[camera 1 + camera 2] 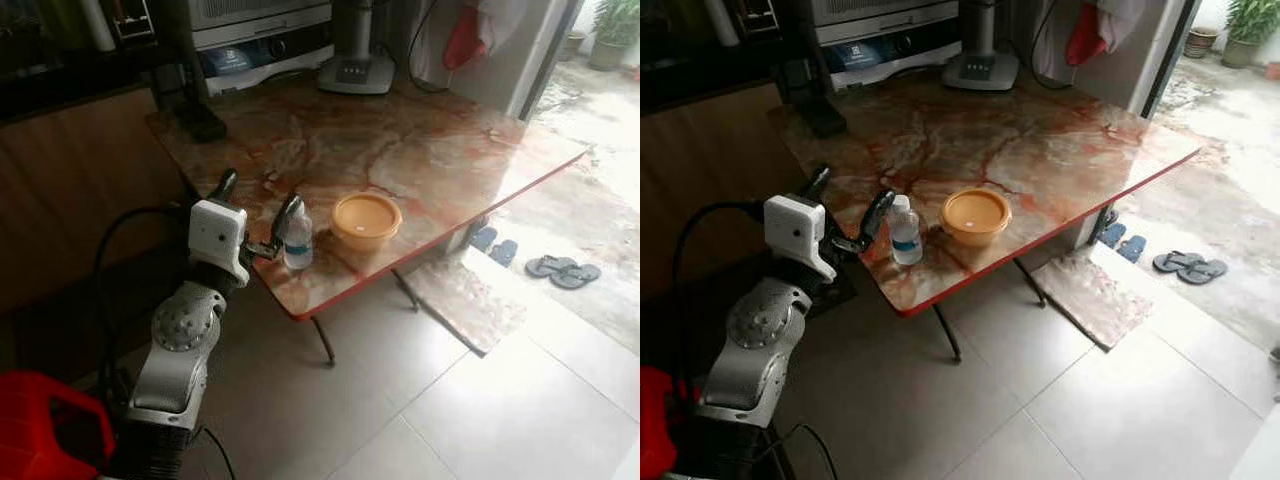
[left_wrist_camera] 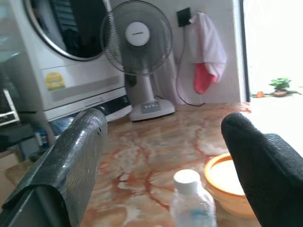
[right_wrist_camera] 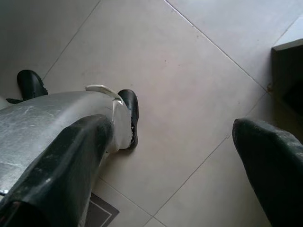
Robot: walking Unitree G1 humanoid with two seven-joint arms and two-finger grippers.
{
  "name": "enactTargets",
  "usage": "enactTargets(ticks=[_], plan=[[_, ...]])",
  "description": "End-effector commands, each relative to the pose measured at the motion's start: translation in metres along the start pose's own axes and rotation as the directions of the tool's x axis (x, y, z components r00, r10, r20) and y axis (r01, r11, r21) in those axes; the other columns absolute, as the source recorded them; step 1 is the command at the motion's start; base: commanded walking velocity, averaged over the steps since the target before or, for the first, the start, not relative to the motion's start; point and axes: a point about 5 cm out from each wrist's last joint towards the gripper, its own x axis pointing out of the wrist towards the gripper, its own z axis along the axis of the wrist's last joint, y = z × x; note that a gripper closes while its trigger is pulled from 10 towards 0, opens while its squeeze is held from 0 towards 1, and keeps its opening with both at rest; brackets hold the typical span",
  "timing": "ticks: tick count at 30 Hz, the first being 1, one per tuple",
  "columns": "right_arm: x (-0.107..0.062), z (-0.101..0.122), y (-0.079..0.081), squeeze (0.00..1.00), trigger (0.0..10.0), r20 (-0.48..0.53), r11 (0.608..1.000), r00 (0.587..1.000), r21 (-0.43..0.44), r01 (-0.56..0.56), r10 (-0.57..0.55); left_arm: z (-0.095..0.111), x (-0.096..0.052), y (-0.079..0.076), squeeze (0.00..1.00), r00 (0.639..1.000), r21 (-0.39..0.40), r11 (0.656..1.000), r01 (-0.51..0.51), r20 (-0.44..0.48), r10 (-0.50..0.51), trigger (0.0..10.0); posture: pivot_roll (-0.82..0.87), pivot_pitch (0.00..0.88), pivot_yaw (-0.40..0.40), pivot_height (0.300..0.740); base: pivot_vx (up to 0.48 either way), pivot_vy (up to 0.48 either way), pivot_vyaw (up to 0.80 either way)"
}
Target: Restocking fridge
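Reaching at table edge, left gripper (image 1: 257,214) gaped wide, empty, its right finger beside small clear plastic water bottle (image 1: 298,238); round orange plastic bowl (image 1: 366,219) at bottle's 3 o'clock. Right gripper (image 3: 170,161) hung wide open over floor.

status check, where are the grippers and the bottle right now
Left gripper open at table edge, fingers either side of water bottle, not closed. Right gripper open, hanging over floor. Orange bowl just beyond bottle.

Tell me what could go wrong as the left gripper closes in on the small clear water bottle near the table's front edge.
The small clear plastic water bottle stands near the marble table's red-trimmed edge; a bump from one black finger of the open left gripper could tip it to the floor. The round orange plastic bowl sits close beside it and could get shoved.
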Motion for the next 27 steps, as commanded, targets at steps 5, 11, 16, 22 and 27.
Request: enactTargets(ticks=[5, 11, 16, 22, 27], plan=[[0.0005, 0.0021, 0.0005, 0.00, 10.0, 0.004, 0.999, 1.000, -0.045, 0.020, -0.020, -0.0023, -0.0074, 0.0142, 0.00, 0.993, -0.004, 0.997, -0.083, -0.083, 0.083, 10.0, 0.04, 0.024, 0.008, 0.740, 0.000, 0.000, 0.00], [0.0010, 0.0044, 0.0027, 0.00, 10.0, 0.019, 0.999, 1.000, -0.032, 0.018, -0.017, -0.0039, -0.0056, 0.0097, 0.00, 0.994, 0.018, 0.999, -0.050, -0.101, 0.052, 10.0, 0.04, 0.014, 0.002, 0.740, 0.000, 0.000, 0.00], [0.0011, 0.0072, 0.0025, 0.00, 10.0, 0.034, 0.999, 0.999, -0.054, 0.009, -0.007, -0.0057, -0.0079, 0.0131, 0.00, 0.989, 0.011, 0.997, -0.071, -0.127, 0.072, 10.0, 0.03, 0.007, 0.021, 0.740, 0.000, 0.000, 0.00], [0.0004, 0.0081, -0.0008, 0.00, 10.0, 0.051, 1.000, 0.999, -0.027, 0.011, -0.009, -0.0053, -0.0020, 0.0063, 0.00, 0.992, -0.020, 0.999, -0.034, -0.122, 0.031, 10.0, 0.02, 0.010, 0.021, 0.740, 0.000, 0.000, 0.00], [-0.0001, 0.0071, -0.0023, 0.00, 10.0, 0.043, 0.997, 0.999, -0.076, -0.003, 0.006, 0.0008, 0.0011, 0.0082, 0.00, 0.993, -0.017, 0.999, -0.046, -0.106, 0.044, 10.0, 0.02, 0.032, -0.001, 0.740, 0.000, 0.000, 0.00]])
